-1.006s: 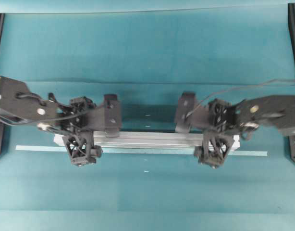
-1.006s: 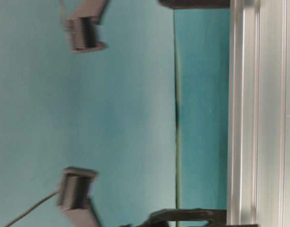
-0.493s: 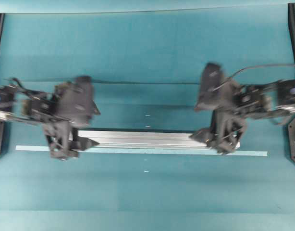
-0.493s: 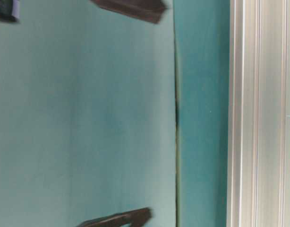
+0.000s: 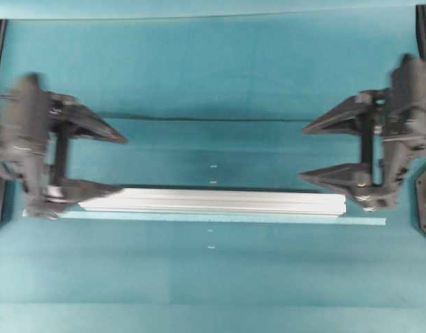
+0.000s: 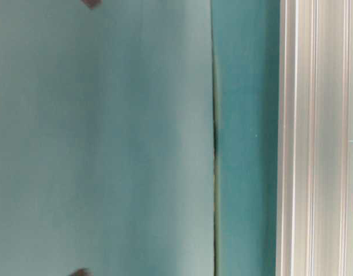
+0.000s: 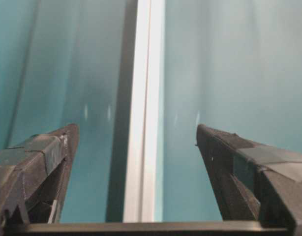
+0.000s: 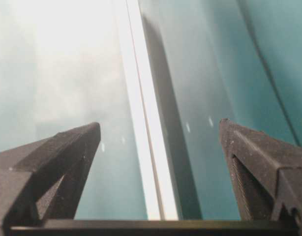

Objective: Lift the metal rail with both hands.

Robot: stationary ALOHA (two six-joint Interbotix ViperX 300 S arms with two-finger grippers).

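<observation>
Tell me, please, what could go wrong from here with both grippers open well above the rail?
1. Neither gripper holds the rail: it lies on the table while the left gripper and right gripper stand open well above it, so no lift has begun.
2. If only one gripper closes, the rail would likely tilt or slip.
3. The tape strip lies right alongside the rail; a low finger might catch it.

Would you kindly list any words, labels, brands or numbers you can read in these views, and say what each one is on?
None: no readable text in any view.
The metal rail shows only bare grooves.
The pale strip beside it is blank.
The small white flecks on the teal mat are not characters.
</observation>
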